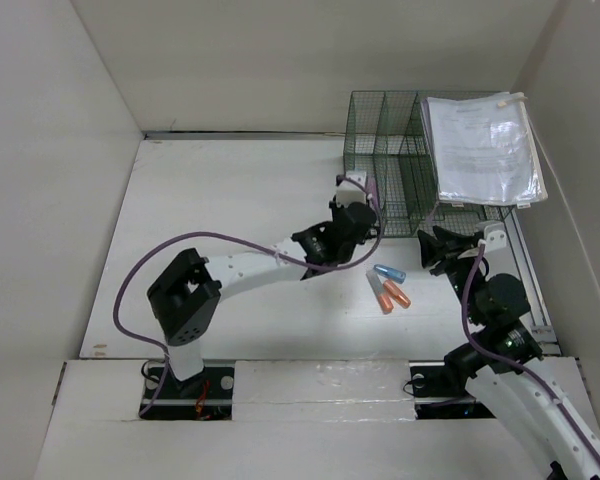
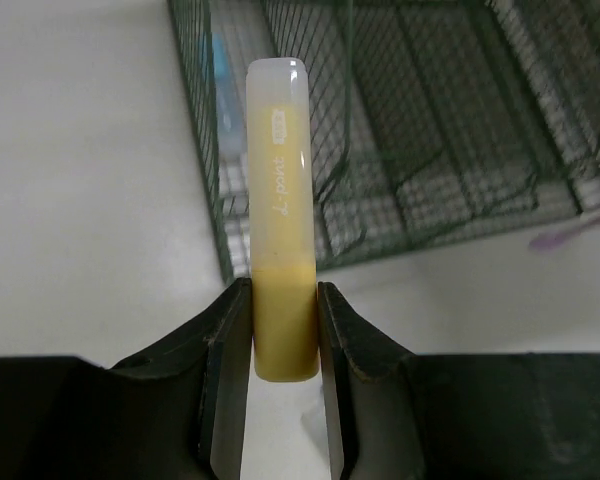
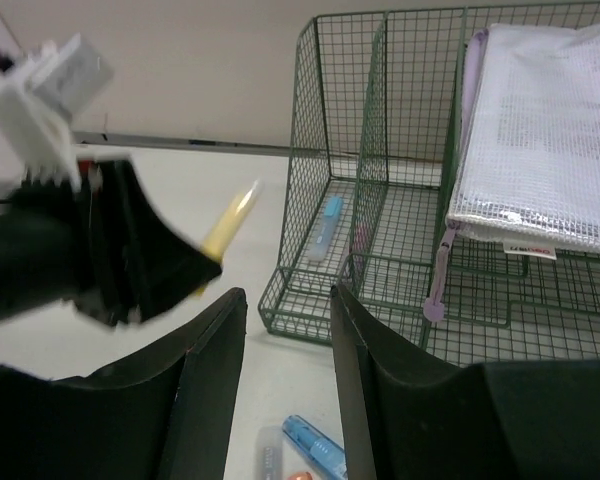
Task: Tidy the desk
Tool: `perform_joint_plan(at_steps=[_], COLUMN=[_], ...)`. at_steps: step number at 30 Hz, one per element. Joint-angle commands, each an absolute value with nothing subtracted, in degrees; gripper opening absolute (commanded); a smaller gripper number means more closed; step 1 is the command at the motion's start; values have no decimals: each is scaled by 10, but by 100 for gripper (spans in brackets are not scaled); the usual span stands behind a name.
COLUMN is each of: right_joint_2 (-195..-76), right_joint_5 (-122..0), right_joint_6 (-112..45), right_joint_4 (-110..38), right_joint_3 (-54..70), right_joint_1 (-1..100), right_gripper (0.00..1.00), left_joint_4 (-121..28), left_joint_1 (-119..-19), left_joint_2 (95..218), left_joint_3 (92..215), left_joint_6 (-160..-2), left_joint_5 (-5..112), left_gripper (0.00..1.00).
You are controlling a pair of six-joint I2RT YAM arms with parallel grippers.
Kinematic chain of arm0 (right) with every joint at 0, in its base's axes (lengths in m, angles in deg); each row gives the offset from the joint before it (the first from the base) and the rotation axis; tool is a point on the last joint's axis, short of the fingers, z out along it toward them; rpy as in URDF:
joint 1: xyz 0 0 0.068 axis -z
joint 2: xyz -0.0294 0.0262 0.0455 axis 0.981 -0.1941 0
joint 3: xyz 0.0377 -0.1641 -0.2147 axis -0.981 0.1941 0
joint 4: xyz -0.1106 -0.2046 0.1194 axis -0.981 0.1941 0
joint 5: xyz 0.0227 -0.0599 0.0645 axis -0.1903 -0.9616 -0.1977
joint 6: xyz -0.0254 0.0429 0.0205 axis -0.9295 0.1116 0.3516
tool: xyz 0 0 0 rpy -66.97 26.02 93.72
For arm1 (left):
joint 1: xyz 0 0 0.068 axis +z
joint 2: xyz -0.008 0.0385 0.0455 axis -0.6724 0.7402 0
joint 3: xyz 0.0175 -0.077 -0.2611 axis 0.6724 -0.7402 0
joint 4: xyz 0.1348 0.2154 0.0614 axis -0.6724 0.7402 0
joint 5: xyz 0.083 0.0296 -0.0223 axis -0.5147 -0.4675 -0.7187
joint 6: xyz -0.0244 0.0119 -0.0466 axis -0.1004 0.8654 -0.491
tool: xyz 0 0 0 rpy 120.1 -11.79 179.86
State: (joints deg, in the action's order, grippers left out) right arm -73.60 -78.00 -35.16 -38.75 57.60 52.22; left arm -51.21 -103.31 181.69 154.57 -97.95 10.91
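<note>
Left arm brings a yellow highlighter (image 2: pixel 280 180) to the wire organizer (image 1: pixel 380 150)
The desk (image 1: pixel 230 200), a broad matte white top walled in white, fills the frame's centre. The green organizer stands at upper right, likely as the sorting bin. The left gripper (image 2: pixel 284 320) is clamped on the highlighter's cap, barrel toward the mesh. The right gripper (image 3: pixel 288 300) has its jaws apart and empty, near the loose markers (image 1: pixel 388 288).

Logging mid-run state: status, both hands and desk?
Left hand shut on yellow highlighter, facing wire rack. Right hand open, empty. On desk, three loose highlighters. Nothing blocking the rack.
</note>
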Motion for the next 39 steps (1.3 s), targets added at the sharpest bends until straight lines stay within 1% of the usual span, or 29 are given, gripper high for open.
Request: perform_joint_plan(at_steps=[1,3,7,8,9,10,12,13,14,15,16,17,19,20,21,22,23,24,25,26,30,32,33,35,37,39], right_joint_2=[-740,-743,-739,-739,-741,-741,-741,-741,-741,-740,-741,-740,-741,-742,-743,-743,-743,-743,-743,-742,-743,-743,-747,-748,-753,-754], right_joint_5=[-779,-776,-773,-772,-770,-770,-770,-770,-770,-770,-770,-770,-769,-770,-770,-771,-772,-773,-774,-774,-777,-777,-778,-779,-780,-781], right_joint_6=[-346,-347,-348,-348,-348,-348,-348,-348,-348,-348,-348,-348,-348,-347,-348,-348,-348,-349,-348,-348,-347,-347,-346,-346,-346,-346], right_joint_4=[-411,-411,-411,-411,-411,-411,-411,-411,-411,-410,-410,-411,-411,-411,-411,-411,-411,-411,-411,-411,-412,-414,-414,-416,-417,-417], right_joint_3=[575,574,574,574,574,574,572,572,573,573,572,572,572,573,573,573,573,574,573,574,575,576,575,577,577,577], right_joint_1=[525,525,525,525,525,525,525,525,525,525,525,525,525,525,525,525,525,525,525,525,525,525,525,525,525,525], right_gripper=[45,45,45,45,45,45,45,45,45,45,45,45,45,45,45,45,45,45,45,45,45,45,45,45,45,45], left_joint_4=[-563,-548,-535,-532,-519,-514,-505,-502,-498,-498,-503,-509,-525,-540,-550,-574,-584,-590,-599,-604,-598,-563,-552,-515,-494,-491], left_joint_1=[-998,-982,-956,-949,-944,-944,-938,-931,-931,-931,-931,-931,-931,-931,-931,-937,-944,-959,-969,-979,-1038,-1081,-1092,-1124,-1141,-1155], left_joint_2=[1862,1894,1973,1985,2018,2018,2044,2050,2053,2056,2052,2049,2021,1992,1974,1955,1915,1895,1877,1844,1802,1804,1809,1828,1838,1850], left_joint_3=[1638,1700,1784,1800,1845,1845,1881,1887,1894,1892,1889,1872,1843,1807,1782,1755,1697,1668,1641,1588,1494,1479,1482,1495,1501,1502], left_joint_6=[-925,-923,-917,-917,-915,-915,-914,-914,-917,-918,-920,-917,-919,-924,-928,-930,-931,-935,-940,-946,-985,-1005,-1011,-1027,-1038,-1053], left_joint_5=[148,162,186,187,187,187,174,169,168,168,167,170,177,188,193,201,208,209,212,219,222,199,201,207,206,203], left_gripper=[23,23,24,25,29,29,33,42,49,57,69,74,79,78,73,71,70,70,67,63,54,54,60,64,64,60])
